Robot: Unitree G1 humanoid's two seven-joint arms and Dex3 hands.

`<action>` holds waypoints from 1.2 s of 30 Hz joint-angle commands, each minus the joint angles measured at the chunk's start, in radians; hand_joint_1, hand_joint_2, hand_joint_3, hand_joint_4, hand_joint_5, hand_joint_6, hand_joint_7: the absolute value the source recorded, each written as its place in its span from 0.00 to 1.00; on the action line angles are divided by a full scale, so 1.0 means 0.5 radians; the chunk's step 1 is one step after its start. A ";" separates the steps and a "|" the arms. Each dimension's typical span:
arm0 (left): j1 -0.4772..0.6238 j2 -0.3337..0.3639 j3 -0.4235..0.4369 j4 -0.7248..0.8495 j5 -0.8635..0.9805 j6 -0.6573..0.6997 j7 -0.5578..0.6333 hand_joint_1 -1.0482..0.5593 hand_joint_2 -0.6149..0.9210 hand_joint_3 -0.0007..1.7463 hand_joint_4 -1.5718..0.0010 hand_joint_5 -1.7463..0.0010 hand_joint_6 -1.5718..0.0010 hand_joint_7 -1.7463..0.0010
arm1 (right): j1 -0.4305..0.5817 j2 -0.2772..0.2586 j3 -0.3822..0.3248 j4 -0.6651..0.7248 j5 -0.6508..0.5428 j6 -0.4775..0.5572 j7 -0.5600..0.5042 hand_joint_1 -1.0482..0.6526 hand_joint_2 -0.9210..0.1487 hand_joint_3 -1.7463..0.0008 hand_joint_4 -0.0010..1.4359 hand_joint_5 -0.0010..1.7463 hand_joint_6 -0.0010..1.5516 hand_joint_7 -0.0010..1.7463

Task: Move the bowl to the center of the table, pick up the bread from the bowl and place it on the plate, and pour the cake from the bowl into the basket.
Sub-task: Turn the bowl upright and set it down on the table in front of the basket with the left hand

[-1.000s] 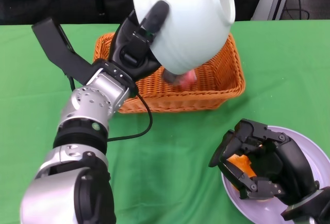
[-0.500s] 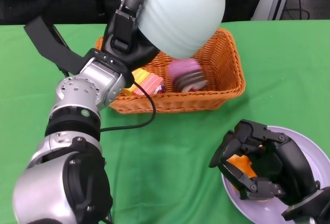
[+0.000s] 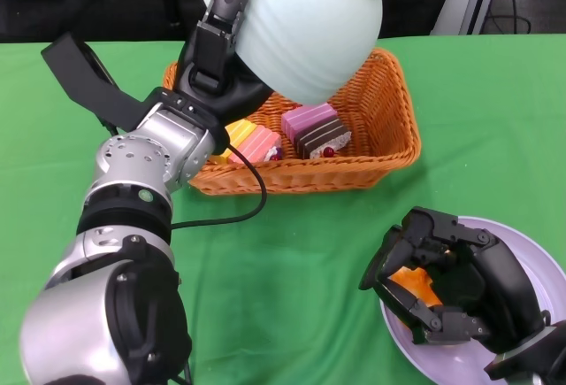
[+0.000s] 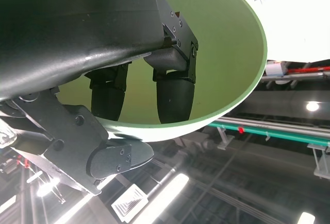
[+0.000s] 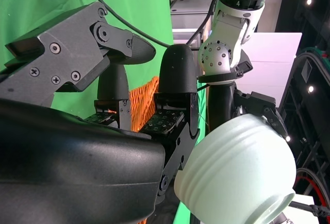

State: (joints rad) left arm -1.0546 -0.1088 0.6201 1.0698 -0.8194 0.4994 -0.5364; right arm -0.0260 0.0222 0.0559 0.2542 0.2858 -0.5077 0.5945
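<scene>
Tipping high over the woven orange wicker basket (image 3: 389, 128), the pale, ribbed ceramic bowl (image 3: 301, 22) is gripped by the left hand (image 3: 221, 57), fingers inside the rim and thumb outside! Down in the basket lie a pink-and-brown layered cake slice (image 3: 314, 130) and a pink-and-yellow cake piece (image 3: 252, 144), so the pour looks done. That bowl reads as stiff, smooth and breakable: a glazed wall that could slip, so I judge the rim pinch the sensible hold, with a gentle set-down to follow. The cakes look soft and easily squashed; best left where they landed.

The right hand (image 3: 447, 283) sits on the round lilac plate (image 3: 539, 257), fingers curled over an orange bread piece (image 3: 416, 283); whether it truly clamps it, I cannot tell.

The left wrist view shows what the head view hides: the bowl's greenish interior (image 4: 221, 44), empty, with fingers (image 4: 172, 92) pressed against it. The right wrist view catches the bowl's ribbed underside (image 5: 242, 167).
</scene>
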 commanded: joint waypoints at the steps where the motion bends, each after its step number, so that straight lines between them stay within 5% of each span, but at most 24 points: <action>1: -0.044 0.028 -0.046 -0.057 0.036 -0.042 -0.039 0.59 0.82 0.51 0.59 0.00 0.60 0.00 | 0.020 -0.026 -0.018 -0.029 0.001 -0.010 -0.021 0.54 0.35 0.52 0.56 0.82 0.49 0.69; 14: 0.183 0.021 -0.443 -0.384 0.424 -0.604 -0.277 0.57 0.89 0.56 0.56 0.00 0.58 0.00 | 0.022 -0.026 -0.017 -0.038 0.025 0.012 -0.015 0.55 0.36 0.49 0.56 0.82 0.49 0.70; 20: 0.268 0.093 -0.595 -0.401 0.644 -0.980 -0.420 0.58 0.77 0.68 0.49 0.06 0.50 0.13 | 0.014 -0.036 -0.020 -0.025 0.026 -0.006 -0.001 0.56 0.35 0.49 0.56 0.83 0.49 0.70; 36: 0.530 0.262 -0.780 -0.418 1.094 -1.958 -0.238 0.60 0.75 0.67 0.47 0.08 0.49 0.14 | 0.028 -0.040 -0.019 -0.105 -0.008 0.013 -0.071 0.56 0.33 0.46 0.53 0.85 0.45 0.74</action>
State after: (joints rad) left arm -0.7934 0.0039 0.2335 0.8646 -0.2831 -0.4343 -0.6661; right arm -0.0189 0.0184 0.0544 0.2149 0.2880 -0.5029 0.5675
